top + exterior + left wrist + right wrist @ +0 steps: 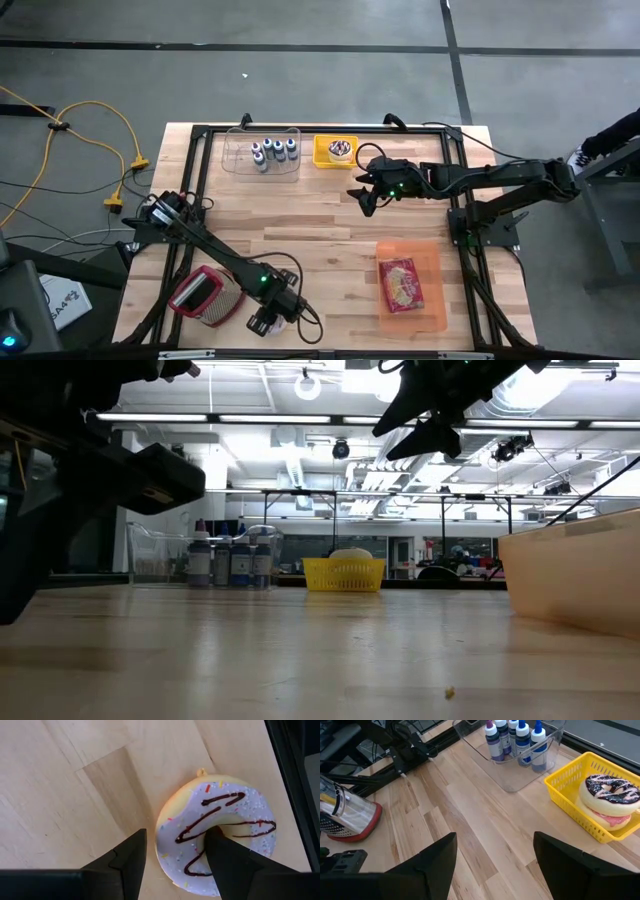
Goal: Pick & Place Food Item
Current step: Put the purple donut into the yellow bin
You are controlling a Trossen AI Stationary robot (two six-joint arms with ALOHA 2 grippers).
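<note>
Fingers (227,865) of left gripper (175,865) straddle one side of the doughnut (220,835): one finger in the hole, other outside the rim, jaws not yet pressed tight. Doughnut lies flat on table (60,795), near front edge.

Risks:
- Soft ring may squash or slip on closing, esp. w/ off-centre grip.
- Black frame rail close by; lift could clip it.

Right gripper (368,192) hangs wide open, holding nothing, near yellow basket (570,787).

Hidden: doughnut only partly visible from overhead; destination unclear.

A lab or industrial hall: bare concrete floor (330,90), exposed ceiling ducts (300,460) and strip lights (300,422), cables (90,120) trailing beside the wooden table (330,230).
</note>
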